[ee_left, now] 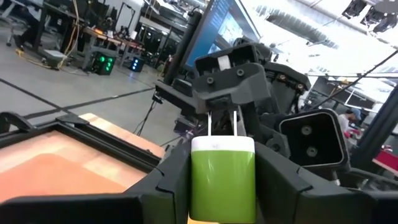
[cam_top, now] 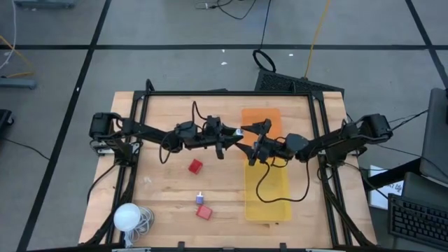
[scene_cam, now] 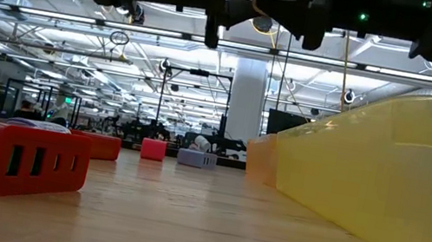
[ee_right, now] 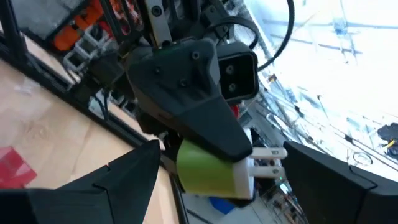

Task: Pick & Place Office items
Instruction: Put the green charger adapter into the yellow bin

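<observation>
Two grippers meet above the bench [cam_top: 168, 189].
Left gripper [cam_top: 236, 133] jaws clamp a green plug [ee_left: 222, 177]; right gripper [cam_top: 246, 131] jaws gape wide, holding nothing.

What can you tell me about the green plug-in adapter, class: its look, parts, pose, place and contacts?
The green adapter is a small, smooth, plastic-looking block, lime green with a white end cap and two thin metal prongs. The left gripper is shut on it, fingers pressing its sides, holding it in the air. Its prongs point toward the open right gripper facing it; whether that one touches it is unclear.

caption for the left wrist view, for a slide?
Left gripper holds a green-and-white plug adapter, prongs toward the right gripper close ahead, above the orange tray.
</observation>
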Controlling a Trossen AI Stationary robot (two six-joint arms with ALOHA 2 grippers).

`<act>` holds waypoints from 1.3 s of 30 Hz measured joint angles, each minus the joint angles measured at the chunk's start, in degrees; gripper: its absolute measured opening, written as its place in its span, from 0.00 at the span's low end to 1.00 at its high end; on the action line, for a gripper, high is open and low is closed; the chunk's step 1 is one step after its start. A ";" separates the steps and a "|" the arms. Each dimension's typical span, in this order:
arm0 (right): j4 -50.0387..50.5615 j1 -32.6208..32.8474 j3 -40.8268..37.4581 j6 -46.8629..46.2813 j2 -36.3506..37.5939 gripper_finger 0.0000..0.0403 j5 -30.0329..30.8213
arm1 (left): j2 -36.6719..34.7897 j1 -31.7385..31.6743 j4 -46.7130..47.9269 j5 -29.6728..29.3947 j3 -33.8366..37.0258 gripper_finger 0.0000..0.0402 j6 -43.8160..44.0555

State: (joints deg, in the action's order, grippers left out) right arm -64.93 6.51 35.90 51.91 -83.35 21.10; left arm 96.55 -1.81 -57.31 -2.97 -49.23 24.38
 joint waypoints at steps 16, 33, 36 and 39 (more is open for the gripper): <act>-5.07 -0.14 0.00 0.44 -2.74 0.64 0.12 | 0.00 0.40 4.02 -0.03 -1.72 0.33 -1.59; -3.73 -0.08 -0.07 -6.64 -2.61 0.61 3.00 | -1.47 -0.36 4.37 -0.04 -1.73 0.54 -11.26; -1.21 -0.09 -0.07 -9.19 -2.15 0.59 3.19 | -2.99 -0.96 6.00 -0.12 -1.73 0.56 -14.68; 1.25 -0.09 -0.11 -11.27 -2.14 0.59 3.18 | -5.63 -1.69 10.52 -0.09 -1.75 0.57 -17.24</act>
State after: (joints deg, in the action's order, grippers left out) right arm -63.68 6.42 35.79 40.64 -85.49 24.27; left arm 90.92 -3.50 -46.80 -3.07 -50.98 7.14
